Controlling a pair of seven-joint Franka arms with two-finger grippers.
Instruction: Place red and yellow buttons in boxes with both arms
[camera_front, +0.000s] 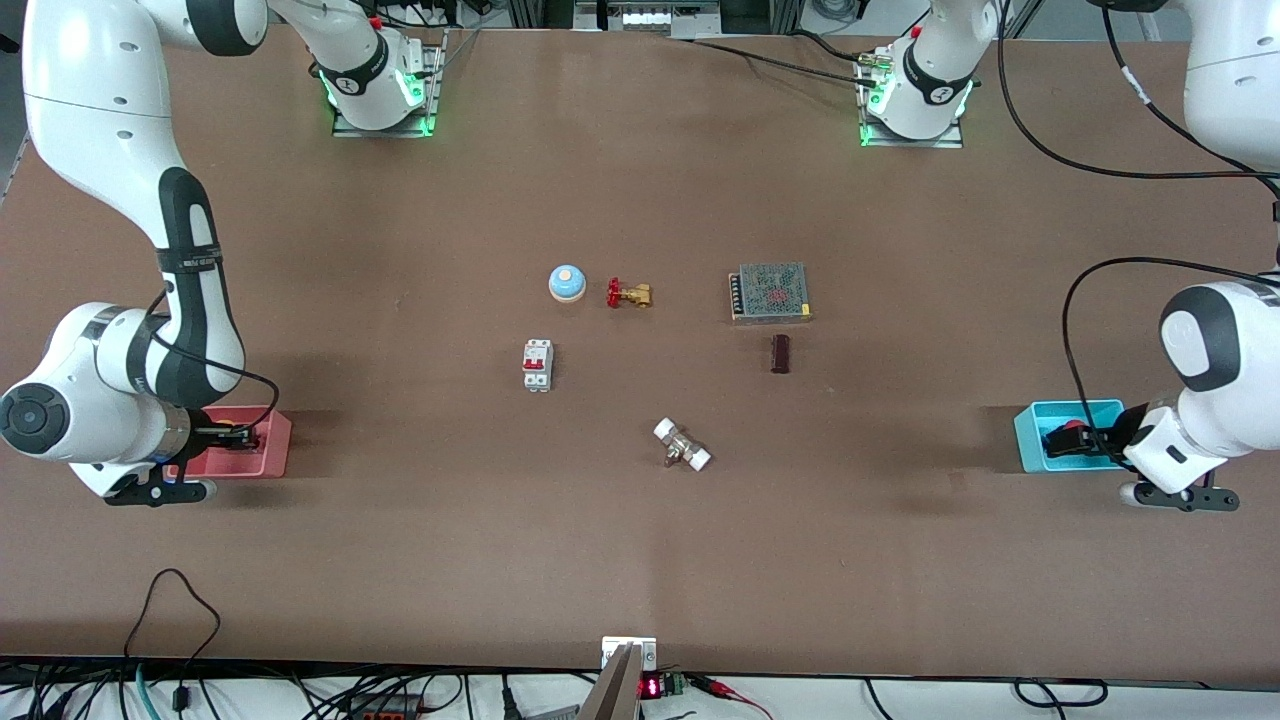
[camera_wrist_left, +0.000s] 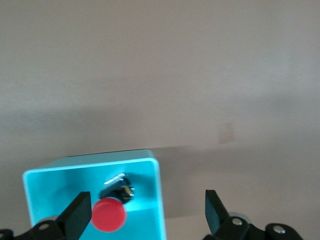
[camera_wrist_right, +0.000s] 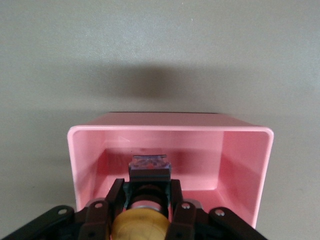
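My right gripper (camera_front: 243, 437) is shut on the orange-yellow button (camera_wrist_right: 140, 225) and holds it low inside the pink-red bin (camera_front: 272, 452), at the right arm's end of the table. In the right wrist view the fingers (camera_wrist_right: 116, 192) clamp the button's black base over the bin's floor (camera_wrist_right: 200, 170). My left gripper (camera_front: 1058, 441) is open over the cyan bin (camera_front: 1030, 430) at the left arm's end. The red button (camera_wrist_left: 108, 215) lies tilted inside that bin (camera_wrist_left: 145, 172), beside one finger (camera_wrist_left: 79, 214). The other finger stands outside the bin's wall.
Mid-table stand a blue dome with a cream base (camera_front: 567, 283), a brass valve with a red handwheel (camera_front: 629, 294), a mesh-topped metal box (camera_front: 769, 292), a dark cylinder (camera_front: 780, 354), a white and red breaker (camera_front: 538, 365) and a white-ended fitting (camera_front: 682, 445).
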